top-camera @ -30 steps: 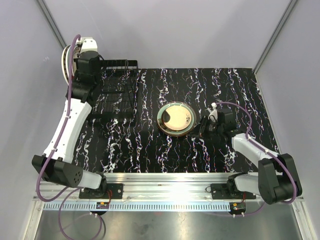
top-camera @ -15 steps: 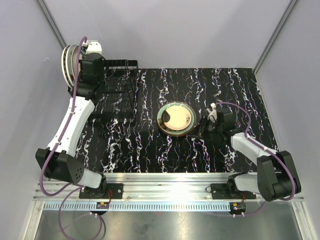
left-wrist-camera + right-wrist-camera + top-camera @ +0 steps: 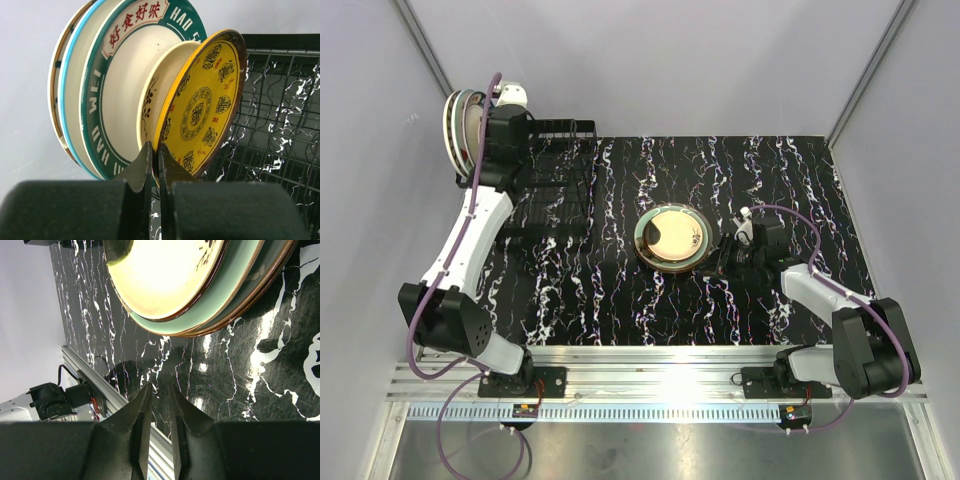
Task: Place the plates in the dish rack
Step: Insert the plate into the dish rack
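— Where are the plates, then?

— Split. Some stand on edge at the far left by the dish rack [image 3: 560, 165]: a teal-rimmed plate [image 3: 112, 100], a cream plate [image 3: 160, 75], and a yellow plate [image 3: 202, 105] leaning away from the rest. I can't tell whether they sit in slots. The other stack [image 3: 672, 237] lies flat mid-bench.

— And the left jaws?

— Closed tight, tips right at the yellow plate's lower rim. Whether they pinch it, I can't make out. That's my worry: it's tilted, so one nudge could tip it over or set the whole row clattering.

— The right side?

— The right jaws are parted by a narrow gap, empty, low over the bench [image 3: 235, 370] and just short of the stack. That gap looks slim for a rim, so I'd guess they might shove the pile instead of taking the top plate, or catch two rims at once. Those glazes look slick, too.
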Controlling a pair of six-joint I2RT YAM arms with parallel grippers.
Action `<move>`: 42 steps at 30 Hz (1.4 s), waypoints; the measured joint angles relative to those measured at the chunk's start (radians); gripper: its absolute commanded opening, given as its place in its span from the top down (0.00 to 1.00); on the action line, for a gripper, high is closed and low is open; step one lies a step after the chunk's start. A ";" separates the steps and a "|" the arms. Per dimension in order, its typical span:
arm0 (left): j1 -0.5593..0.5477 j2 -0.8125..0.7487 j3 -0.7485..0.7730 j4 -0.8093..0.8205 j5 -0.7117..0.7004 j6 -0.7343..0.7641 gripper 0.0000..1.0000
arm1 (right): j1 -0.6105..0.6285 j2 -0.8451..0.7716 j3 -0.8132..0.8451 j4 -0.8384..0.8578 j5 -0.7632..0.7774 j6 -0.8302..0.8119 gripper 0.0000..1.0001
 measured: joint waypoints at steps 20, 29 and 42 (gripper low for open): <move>0.001 0.025 0.000 -0.006 -0.018 0.006 1.00 | 0.000 0.022 0.009 0.001 0.000 -0.002 0.73; 0.002 -0.063 0.000 0.034 -0.037 0.032 1.00 | 0.000 0.023 0.009 0.000 0.000 -0.002 0.73; 0.002 -0.098 0.000 0.081 -0.042 0.050 1.00 | 0.000 0.024 0.009 0.000 0.000 -0.003 0.73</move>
